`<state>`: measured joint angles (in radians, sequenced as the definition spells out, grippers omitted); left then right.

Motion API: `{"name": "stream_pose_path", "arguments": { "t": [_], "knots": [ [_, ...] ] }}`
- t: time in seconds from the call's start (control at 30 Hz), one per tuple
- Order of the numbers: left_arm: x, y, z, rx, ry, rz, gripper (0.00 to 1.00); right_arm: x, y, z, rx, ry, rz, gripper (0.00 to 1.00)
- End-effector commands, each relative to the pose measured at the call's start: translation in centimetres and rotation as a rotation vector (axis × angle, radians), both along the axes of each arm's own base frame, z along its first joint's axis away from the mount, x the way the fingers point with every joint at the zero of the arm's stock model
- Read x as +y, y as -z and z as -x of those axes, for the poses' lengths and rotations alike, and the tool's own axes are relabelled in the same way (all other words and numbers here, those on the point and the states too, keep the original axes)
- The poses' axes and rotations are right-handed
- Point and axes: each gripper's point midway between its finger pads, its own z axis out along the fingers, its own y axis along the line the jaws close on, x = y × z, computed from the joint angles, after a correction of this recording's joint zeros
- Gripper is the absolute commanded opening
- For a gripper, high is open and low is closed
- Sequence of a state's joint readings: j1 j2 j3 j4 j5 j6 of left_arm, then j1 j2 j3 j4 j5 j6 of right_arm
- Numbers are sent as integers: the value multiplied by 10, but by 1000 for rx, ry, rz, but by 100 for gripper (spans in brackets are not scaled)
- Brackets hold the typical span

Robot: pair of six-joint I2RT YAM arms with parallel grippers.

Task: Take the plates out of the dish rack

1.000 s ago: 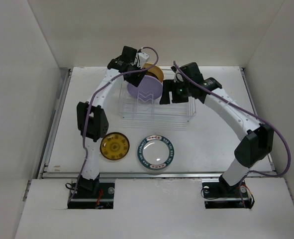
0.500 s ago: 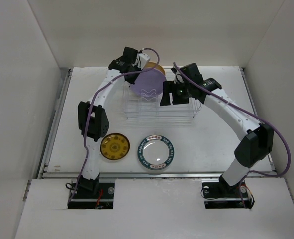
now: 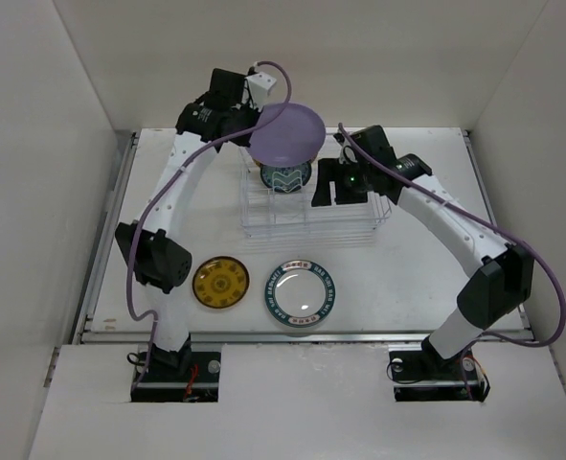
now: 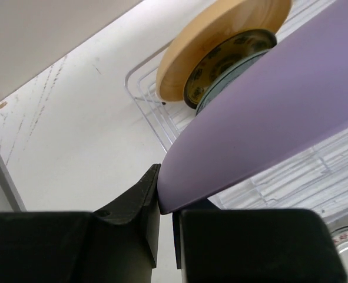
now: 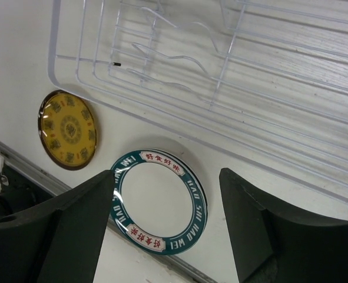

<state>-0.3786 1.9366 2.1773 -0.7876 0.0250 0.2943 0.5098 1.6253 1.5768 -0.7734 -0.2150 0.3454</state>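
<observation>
Lilac plate [image 3: 285, 132] hangs tilted in the air above the far left part of the dish rack [image 3: 350, 216]. It is pinched at its left rim by the left jaws, which are closed narrow on that thin edge. The rim looks like the only part slim enough for them to close on. The plate sits clear of the wire prongs, high enough, I judge, to be carried toward the table [image 3: 407, 278] without snagging.

3 plates stand on edge at the rack's far left end, propped by the prongs. A tan plate [image 4: 221, 35] is farthest back, then a dark-rimmed yellow one, and a small teal-centred plate [image 3: 284, 177] sits just in front of it.

2 more lie flat on the table on the near side of the rack, side by side but apart. An orange-centred plate [image 3: 220, 282] is on the left and a white plate with a teal rim [image 3: 301, 292] is to its right. Flat on the table seems to be where unloaded plates go.

Over the right middle of the rack the right jaws stand wide. They hold nothing and touch nothing that I can see, and they are likely placed there for the next plate.
</observation>
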Motion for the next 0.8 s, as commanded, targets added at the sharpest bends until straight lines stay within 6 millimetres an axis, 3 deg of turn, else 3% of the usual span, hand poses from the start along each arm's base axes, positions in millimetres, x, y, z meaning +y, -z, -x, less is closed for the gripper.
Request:
{"name": "stream_pose_path", "arguments": {
  "t": [0.0,0.1,0.13,0.2,0.23,0.27,0.3,0.5,0.6,0.77],
  "knots": [
    [9,-59,19,-71,-41,99,0,-3,-11,-7,-51,53,-26,78],
    [44,-66,24,-10,-172,176,0,-2,-10,-8,-54,53,-28,78],
    [55,-61,26,25,-208,197,0,-2,-10,-8,-54,53,-28,78],
    [111,-46,31,124,-359,268,0,-2,-10,-8,-54,53,-28,78],
    [106,-36,36,171,-356,287,0,-1,-7,-10,-54,53,-28,78],
    [130,-30,39,209,-402,335,0,-1,-7,-10,-54,53,-28,78],
    [140,-23,45,247,-426,359,0,0,-11,-12,-62,53,-32,78],
    [209,65,86,577,-634,441,0,5,-15,-12,-65,43,-62,78],
    [223,113,101,731,-658,454,0,6,-8,-10,-50,35,-63,78],
    [242,168,122,959,-714,461,0,7,5,-16,-34,43,-45,78]
  ]
}}
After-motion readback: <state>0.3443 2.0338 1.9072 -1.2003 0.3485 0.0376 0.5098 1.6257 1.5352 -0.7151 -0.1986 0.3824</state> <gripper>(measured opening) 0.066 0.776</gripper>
